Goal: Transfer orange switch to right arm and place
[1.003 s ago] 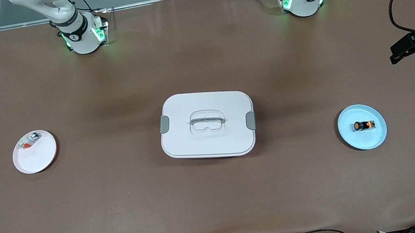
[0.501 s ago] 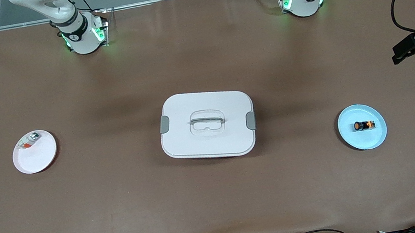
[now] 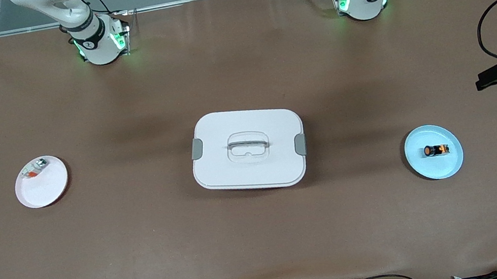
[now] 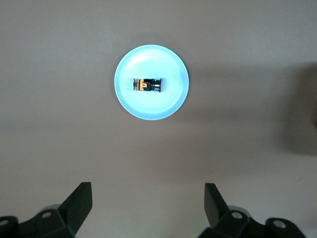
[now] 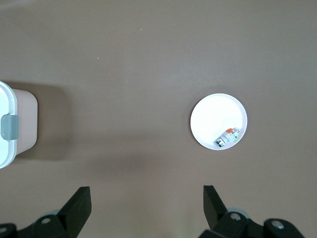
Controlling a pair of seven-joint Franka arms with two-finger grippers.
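Orange switch (image 3: 435, 149) lies on its side in the blue plate (image 3: 452, 164), toward the left arm's end of the tabletop, nobody touching it yet. Looks tiny, light, rigid plastic, w/ a round black barrel that could roll or skid on the smooth plate, so I'd pinch across the squarer tan rear block or across the barrel's mid, gently. Left gripper (image 4: 147, 208) hangs high over the tabletop at about 2 o'clock of the plate in the front view, jaws wide apart. Right gripper (image 5: 146, 208) waits up by the right arm's end, roughly 10 o'clock of the white plate (image 3: 49, 191), jaws apart too. White lidded box (image 3: 248, 149) sits mid-tabletop. Vs 1 s ago: left gripper has shifted lower in the front view, closer to the blue plate; switch, plates, box unchanged.
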